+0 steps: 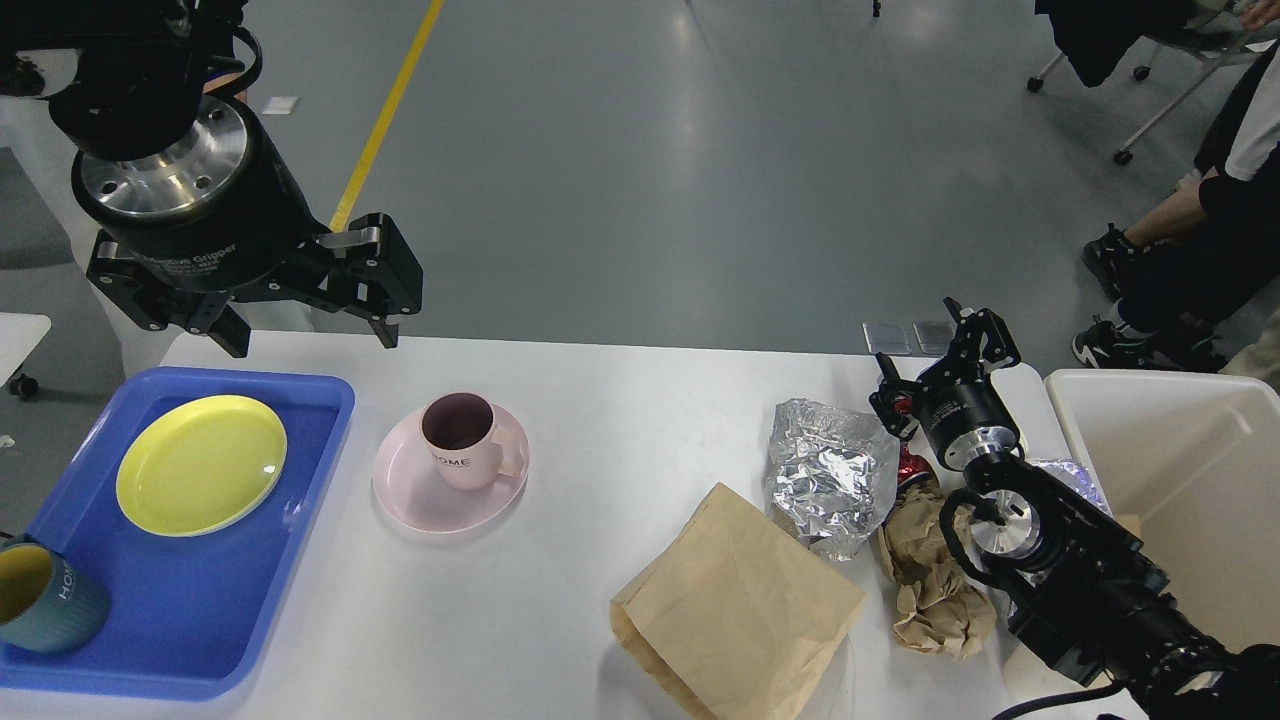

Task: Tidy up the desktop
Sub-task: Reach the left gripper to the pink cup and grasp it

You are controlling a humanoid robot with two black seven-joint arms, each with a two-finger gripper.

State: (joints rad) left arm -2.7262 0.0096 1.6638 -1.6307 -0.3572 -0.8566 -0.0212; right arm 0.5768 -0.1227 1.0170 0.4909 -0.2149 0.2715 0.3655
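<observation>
At the left edge of the large white rectangular desktop (pixel 600 480) sat a blue plastic tray (pixel 190 600), reaching to the desktop's near-left corner. In the tray's near-left corner stood a dark teal mug with a yellow inside (pixel 45 605), cut off by the edge of the view, and toward the tray's far side lay a round yellow plate (pixel 200 477). Above the tray's far edge hung the left gripper (pixel 305 335), its two black fingers spread wide apart and holding nothing. Just right of the tray rested a pink saucer (pixel 400 495) with a pink mug (pixel 460 440) standing upright on it. Toward the near edge, right of centre, lay a flat brown paper bag (pixel 740 600). Touching its far-right side was a crumpled sheet of silver foil (pixel 825 475), and beside that a crumpled wad of brown paper (pixel 930 590) with a small red scrap (pixel 912 467) at its far end. The right gripper (pixel 945 365) hovered over the far-right part of the desktop, fingers parted and empty. Beyond the right edge stood a cream-white bin (pixel 1180 480).
</observation>
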